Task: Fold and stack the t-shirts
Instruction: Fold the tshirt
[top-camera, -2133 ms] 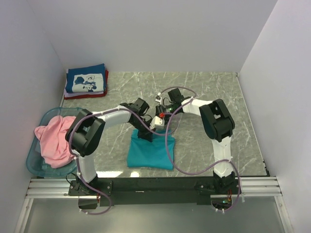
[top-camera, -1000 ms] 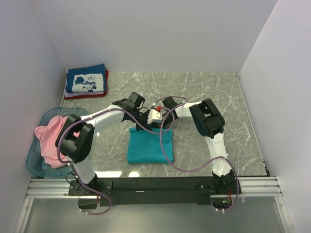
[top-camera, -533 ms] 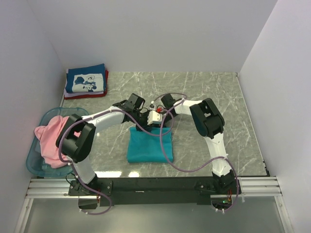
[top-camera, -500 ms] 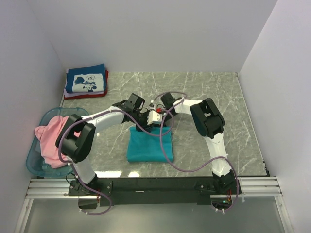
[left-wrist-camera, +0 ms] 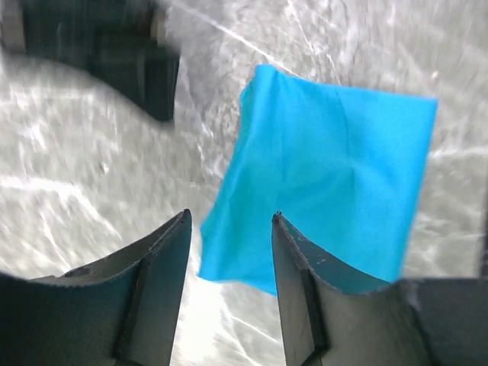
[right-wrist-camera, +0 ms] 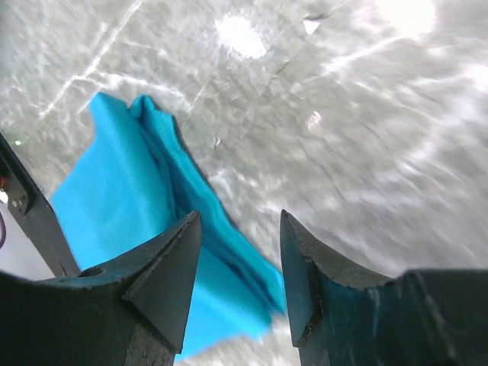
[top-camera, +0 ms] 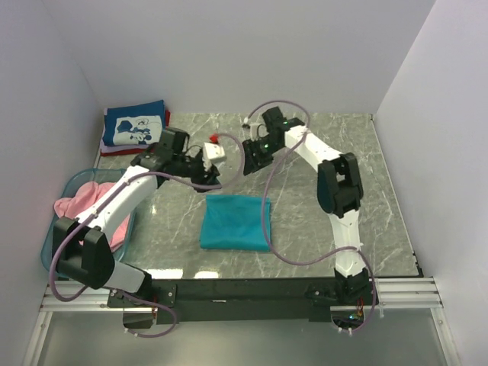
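Top and wrist views. The folded teal shirt (top-camera: 235, 222) lay flat on the table (top-camera: 335, 139), nearer the bases than either gripper. I saw the left gripper (left-wrist-camera: 229, 229) raised, its fingers parted with nothing between them. In its wrist view the shirt lay below and just ahead. The right gripper (right-wrist-camera: 239, 221) was likewise parted and empty, with the shirt below it toward the left of its view. Neither touched the cloth. A navy shirt (top-camera: 136, 126) lay on a red shirt (top-camera: 133, 149) in the far-left corner. A pink shirt (top-camera: 84, 217) sat in the basket (top-camera: 55, 255).
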Controlling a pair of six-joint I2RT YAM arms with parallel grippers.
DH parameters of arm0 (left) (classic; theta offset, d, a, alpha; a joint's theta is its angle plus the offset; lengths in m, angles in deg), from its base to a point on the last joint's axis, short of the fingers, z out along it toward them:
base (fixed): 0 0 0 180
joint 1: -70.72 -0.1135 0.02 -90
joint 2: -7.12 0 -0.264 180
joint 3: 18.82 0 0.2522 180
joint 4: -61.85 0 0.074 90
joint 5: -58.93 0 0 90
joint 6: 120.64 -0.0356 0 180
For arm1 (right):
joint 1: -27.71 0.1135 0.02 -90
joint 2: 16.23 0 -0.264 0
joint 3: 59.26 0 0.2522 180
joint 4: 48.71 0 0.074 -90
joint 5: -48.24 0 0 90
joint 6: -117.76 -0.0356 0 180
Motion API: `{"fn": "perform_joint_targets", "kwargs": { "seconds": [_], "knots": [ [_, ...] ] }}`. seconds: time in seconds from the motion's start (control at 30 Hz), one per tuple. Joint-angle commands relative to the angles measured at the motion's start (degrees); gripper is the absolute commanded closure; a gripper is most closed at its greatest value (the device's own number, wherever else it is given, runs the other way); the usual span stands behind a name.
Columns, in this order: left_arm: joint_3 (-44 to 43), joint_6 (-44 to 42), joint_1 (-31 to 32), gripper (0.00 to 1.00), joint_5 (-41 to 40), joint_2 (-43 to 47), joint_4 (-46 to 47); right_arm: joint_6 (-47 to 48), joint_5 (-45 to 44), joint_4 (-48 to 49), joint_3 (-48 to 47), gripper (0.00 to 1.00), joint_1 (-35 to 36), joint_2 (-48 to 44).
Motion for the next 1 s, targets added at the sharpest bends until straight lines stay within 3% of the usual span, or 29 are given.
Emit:
{"fn": "perform_joint_targets", "kwargs": {
  "seconds": [0.0, 0.1, 0.27, 0.63, 0.97],
  "knots": [
    [2.0, 15.0, -5.8, 0.48, 8.8, 0.0, 0.0, 2.7, -1.6, -4.9, -0.7, 0.47, -2.2, -9.4],
    [6.5, 24.8, -9.1, 0.44, 11.4, -0.3, 8.0, 2.8, 1.3, -2.0, 9.3, 0.47, -2.3, -16.5],
    [7.4, 29.1, -12.4, 0.41, 11.6, -5.1, 13.2, 5.2, 0.0, 4.0, 22.1, 0.43, -2.3, -23.4],
    [1.9, 23.5, -13.9, 0.39, 9.9, -19.0, 7.5, 13.2, -0.4, 2.2, 22.5, 0.38, -1.6, -16.0],
    [3.2, 22.1, -13.9, 0.39, 10.6, -21.9, 6.8, 15.1, -1.0, 2.4, 25.2, 0.41, 0.1, -14.4]
  ]
}}
